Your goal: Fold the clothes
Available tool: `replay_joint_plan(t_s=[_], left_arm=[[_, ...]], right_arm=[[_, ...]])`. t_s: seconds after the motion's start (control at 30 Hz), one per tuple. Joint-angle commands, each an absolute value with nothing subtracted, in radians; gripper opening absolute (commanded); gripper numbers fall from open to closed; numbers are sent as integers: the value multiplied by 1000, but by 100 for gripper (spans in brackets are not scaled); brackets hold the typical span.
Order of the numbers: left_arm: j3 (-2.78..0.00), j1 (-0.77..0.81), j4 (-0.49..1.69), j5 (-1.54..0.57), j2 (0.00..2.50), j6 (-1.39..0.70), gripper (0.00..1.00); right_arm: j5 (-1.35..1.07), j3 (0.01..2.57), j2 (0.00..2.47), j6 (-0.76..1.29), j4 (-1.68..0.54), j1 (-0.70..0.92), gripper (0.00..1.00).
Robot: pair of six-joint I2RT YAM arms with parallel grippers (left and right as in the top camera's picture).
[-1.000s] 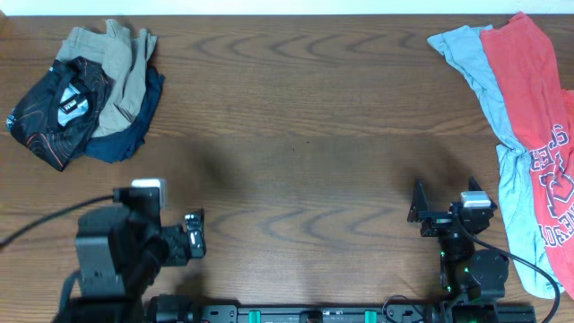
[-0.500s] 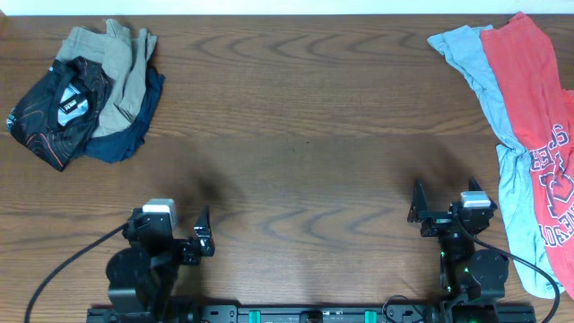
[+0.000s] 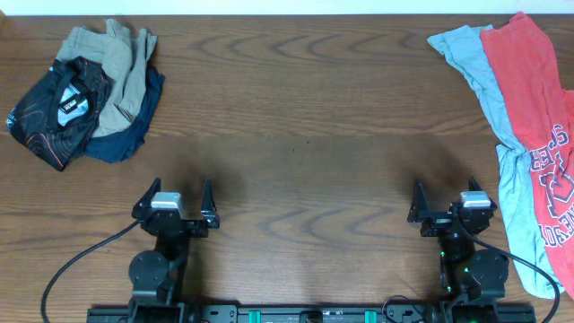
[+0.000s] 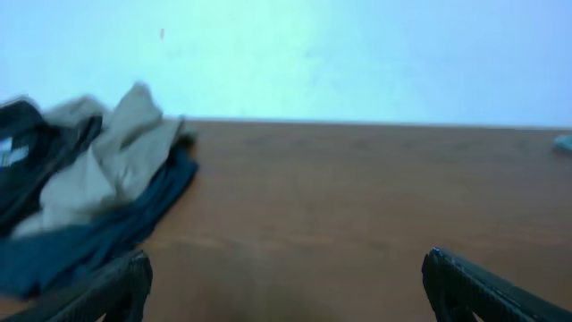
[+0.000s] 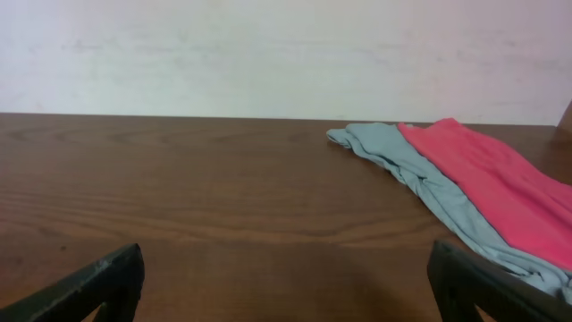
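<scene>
Left gripper (image 3: 181, 187) has swung back to rest, lower left.
It and the right gripper (image 3: 444, 194) gape empty, parked clear of the bunched jersey (image 3: 54, 112) upper left.

Black jersey (image 3: 40, 121) with faint orange contour lines (white label patch). Khaki shorts (image 3: 126, 67), navy garment (image 3: 134, 135), red T-shirt (image 3: 529, 108) with white lettering, grey-blue T-shirt (image 3: 475, 63). Brown wood-grain table (image 3: 305, 135).

The table (image 3: 305, 135) is brown wood, smooth, with a faint sheen over its grain. The jersey (image 3: 49, 112) is thin, slick black cloth. The shorts (image 3: 121, 67) are matt khaki weave, and the red T-shirt (image 3: 538, 117) and grey T-shirt (image 3: 480, 76) are soft matt cloth.
</scene>
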State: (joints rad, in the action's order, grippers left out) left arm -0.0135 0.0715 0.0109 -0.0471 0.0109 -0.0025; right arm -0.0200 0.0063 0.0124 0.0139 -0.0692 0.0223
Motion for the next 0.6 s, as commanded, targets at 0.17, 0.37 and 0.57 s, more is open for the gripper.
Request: replay_joint_plan(t_s=[0.17,0.37,0.57], left_arm=[[-4,77,73,-8,2,3,98],[-4,77,71,-7,2,4,98],[-4,77,71,-7,4,3,98]], right_arm=[[-27,6,7,2,-73,20,99],[-27,6,7,2,-73,20,99],[-27,6,7,3,-73,20,99]])
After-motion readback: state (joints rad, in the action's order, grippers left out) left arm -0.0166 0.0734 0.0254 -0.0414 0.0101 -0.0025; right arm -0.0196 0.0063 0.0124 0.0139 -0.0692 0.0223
